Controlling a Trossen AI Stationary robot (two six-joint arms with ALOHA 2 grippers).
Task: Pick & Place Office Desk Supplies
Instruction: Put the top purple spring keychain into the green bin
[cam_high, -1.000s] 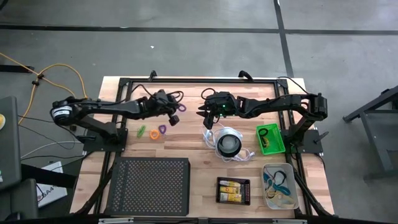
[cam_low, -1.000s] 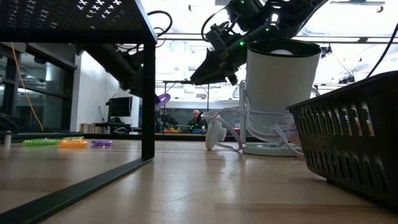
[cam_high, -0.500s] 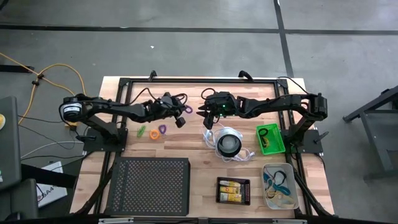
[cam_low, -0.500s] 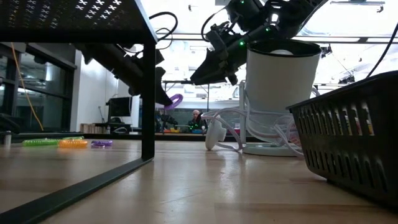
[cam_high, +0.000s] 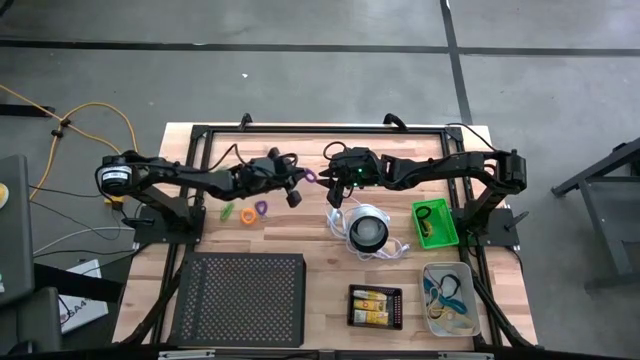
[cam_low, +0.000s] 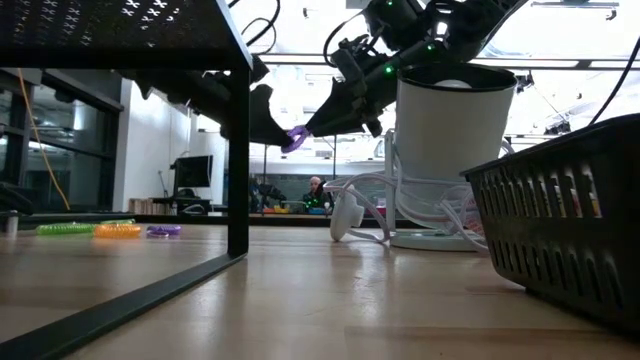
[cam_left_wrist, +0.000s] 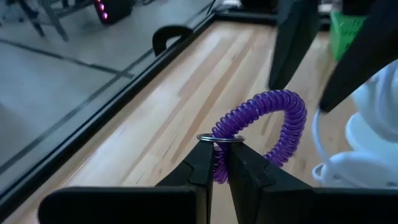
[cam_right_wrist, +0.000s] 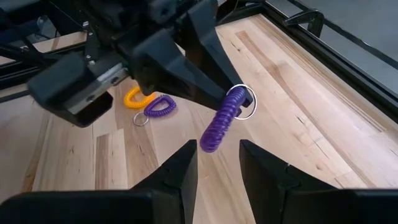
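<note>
Wooden tabletop (cam_high: 300, 235) is carrying everything. Above its middle near the far edge, the left gripper (cam_high: 300, 180) is pinching a purple coil loop (cam_left_wrist: 267, 127), holding it aloft before the right gripper (cam_high: 328, 186), whose jaws are standing apart and empty. Green (cam_high: 228, 211), orange (cam_right_wrist: 135, 97) and another purple loop (cam_right_wrist: 158, 106) are lying nearer the left edge.

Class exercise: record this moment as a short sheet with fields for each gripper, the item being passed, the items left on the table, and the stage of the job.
left gripper: shut on the purple coiled plastic loop, held above the table
right gripper: open, just short of the loop
on table: green, orange and second purple coil
stage: handover, loop not yet taken
</note>
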